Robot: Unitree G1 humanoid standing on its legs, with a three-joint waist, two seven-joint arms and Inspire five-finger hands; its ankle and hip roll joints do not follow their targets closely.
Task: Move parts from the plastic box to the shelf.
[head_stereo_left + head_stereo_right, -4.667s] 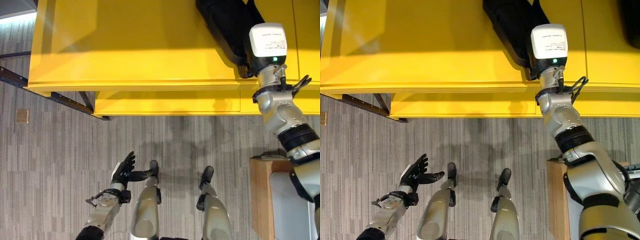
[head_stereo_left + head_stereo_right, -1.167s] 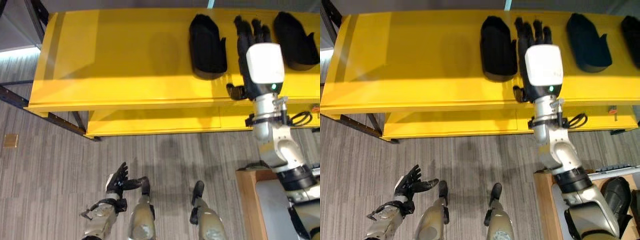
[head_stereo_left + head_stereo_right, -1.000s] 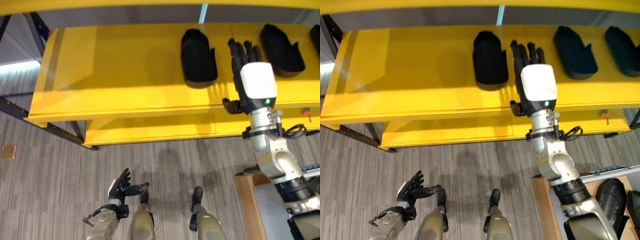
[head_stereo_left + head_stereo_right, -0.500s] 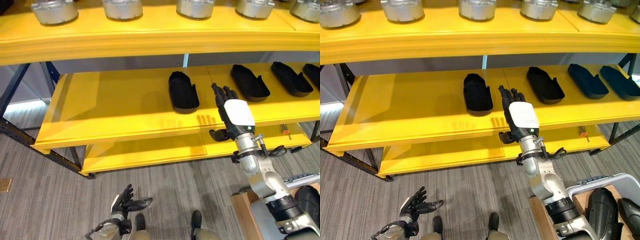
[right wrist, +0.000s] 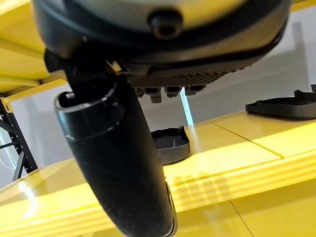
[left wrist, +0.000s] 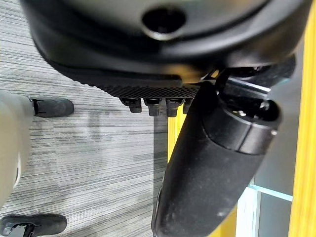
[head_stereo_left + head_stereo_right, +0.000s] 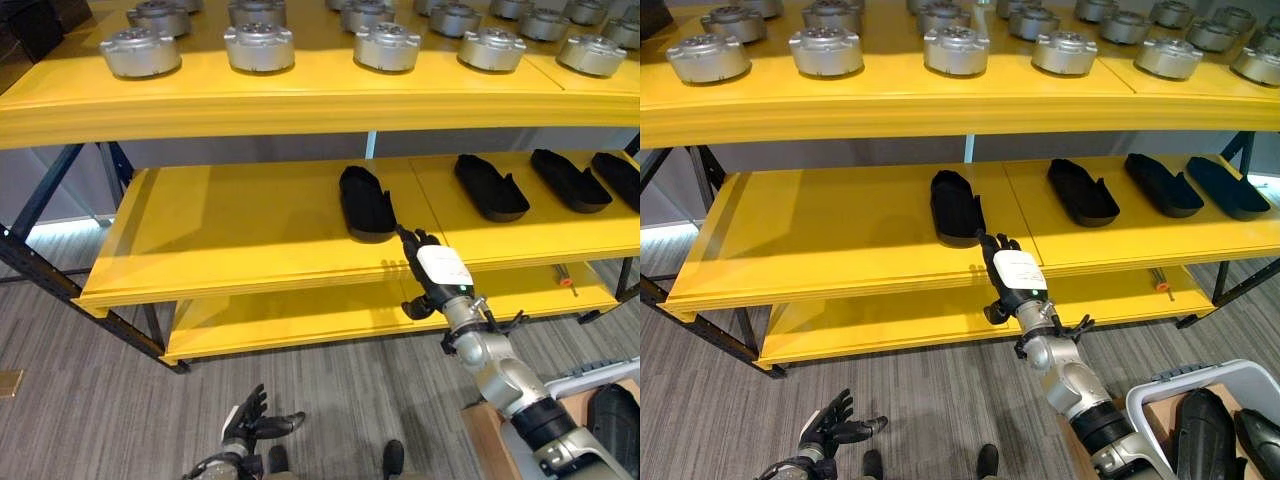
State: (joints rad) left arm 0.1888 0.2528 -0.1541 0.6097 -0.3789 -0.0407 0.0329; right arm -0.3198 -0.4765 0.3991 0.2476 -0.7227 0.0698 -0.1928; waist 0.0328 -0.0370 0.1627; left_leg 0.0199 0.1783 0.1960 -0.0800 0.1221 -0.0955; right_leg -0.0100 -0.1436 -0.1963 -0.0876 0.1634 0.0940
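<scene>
Right hand, fingers straight and empty, hovers at the shelf edge; next parts in the plastic box lie behind, lower right, nearest this hand.

- Yellow shelf boards: three, one above the other.
- Silver round parts on the top board: six in the front row as the right eye view shows it. More stand behind them, cut off by the picture's upper edge, so the full number cannot be told.
- Black moulded parts lying on the middle board: four, in one row.
- Small orange-tipped tool on the lowest board: one.
- Plastic box: one.
- Black parts in the box: two in sight, both partly cut off.
</scene>
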